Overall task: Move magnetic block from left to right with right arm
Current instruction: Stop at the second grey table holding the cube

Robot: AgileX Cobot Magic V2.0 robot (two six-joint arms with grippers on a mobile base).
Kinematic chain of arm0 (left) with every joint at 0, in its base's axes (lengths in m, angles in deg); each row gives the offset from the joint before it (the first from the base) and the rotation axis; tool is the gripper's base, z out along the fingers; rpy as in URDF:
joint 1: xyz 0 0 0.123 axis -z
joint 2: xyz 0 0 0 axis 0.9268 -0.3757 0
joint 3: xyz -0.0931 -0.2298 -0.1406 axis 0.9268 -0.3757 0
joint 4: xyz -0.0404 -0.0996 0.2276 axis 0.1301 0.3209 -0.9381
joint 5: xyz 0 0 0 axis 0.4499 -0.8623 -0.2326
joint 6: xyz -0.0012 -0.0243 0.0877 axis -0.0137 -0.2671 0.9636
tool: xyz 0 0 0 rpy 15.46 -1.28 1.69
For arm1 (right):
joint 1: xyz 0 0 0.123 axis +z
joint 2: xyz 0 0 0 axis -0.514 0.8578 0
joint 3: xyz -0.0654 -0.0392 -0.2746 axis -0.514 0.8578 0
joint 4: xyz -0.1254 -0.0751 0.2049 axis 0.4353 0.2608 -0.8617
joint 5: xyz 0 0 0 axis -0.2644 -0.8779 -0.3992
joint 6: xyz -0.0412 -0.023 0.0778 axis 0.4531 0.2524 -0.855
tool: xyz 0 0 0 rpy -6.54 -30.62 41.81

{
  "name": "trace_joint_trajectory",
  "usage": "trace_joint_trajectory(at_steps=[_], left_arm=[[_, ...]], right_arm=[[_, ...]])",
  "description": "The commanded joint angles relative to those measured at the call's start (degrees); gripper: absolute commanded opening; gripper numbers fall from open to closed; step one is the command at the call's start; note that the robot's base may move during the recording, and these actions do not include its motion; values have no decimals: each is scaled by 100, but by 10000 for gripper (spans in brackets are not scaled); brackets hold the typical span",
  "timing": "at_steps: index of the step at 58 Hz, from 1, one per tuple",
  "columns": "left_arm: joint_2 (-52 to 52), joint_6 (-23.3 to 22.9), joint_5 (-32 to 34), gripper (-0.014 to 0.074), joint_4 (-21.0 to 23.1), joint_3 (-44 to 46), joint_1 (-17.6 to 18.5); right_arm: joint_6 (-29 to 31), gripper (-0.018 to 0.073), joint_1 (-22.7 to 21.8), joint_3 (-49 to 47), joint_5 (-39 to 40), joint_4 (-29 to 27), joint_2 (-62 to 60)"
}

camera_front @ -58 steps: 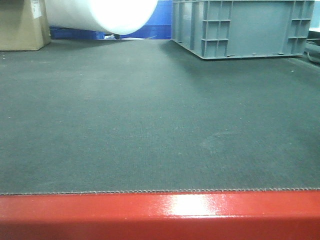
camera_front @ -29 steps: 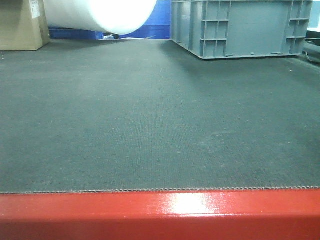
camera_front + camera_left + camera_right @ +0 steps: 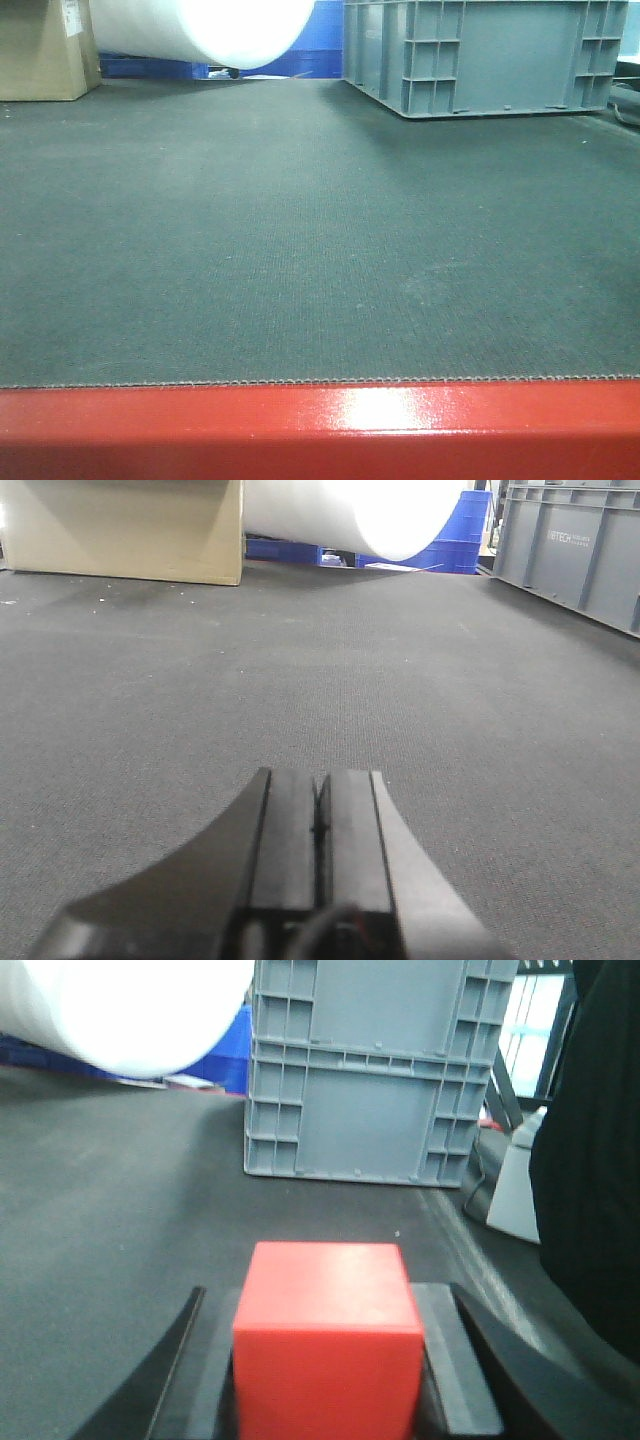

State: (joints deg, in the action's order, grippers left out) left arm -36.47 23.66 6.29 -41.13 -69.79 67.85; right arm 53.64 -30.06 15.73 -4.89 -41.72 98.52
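- The magnetic block is clamped by the right gripper, grey crate at 12 o'clock; release is judged outstanding.
- The left gripper is pressed together, empty.

Even, cool light fell on the dark mat, white glare sat on the desk's glossy red edge, the far white roll was blown out, soft shadow lay beside the grey crate, the near fingers were blurred.
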Motion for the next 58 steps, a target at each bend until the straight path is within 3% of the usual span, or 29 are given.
trace_joint_trajectory(at_steps=[1,17,28,39,51,58], left_arm=[[36,-10,459,-117,20,-40,16],[36,-10,459,-117,20,-40,16],[36,-10,459,-117,20,-40,16],[36,-10,459,-117,20,-40,16],[36,-10,459,-117,20,-40,16],[36,-10,459,-117,20,-40,16]], right_arm=[[16,276,-7,-421,89,-143,155],[16,276,-7,-1601,-1704,-1402,1313],[21,276,-7,-2299,-3147,-1447,2577],[21,276,54,-2716,-3926,-1417,3809],[-4,276,990,-3647,-4675,-1284,5191],[-677,276,1592,-4316,-5092,-1265,5985]])
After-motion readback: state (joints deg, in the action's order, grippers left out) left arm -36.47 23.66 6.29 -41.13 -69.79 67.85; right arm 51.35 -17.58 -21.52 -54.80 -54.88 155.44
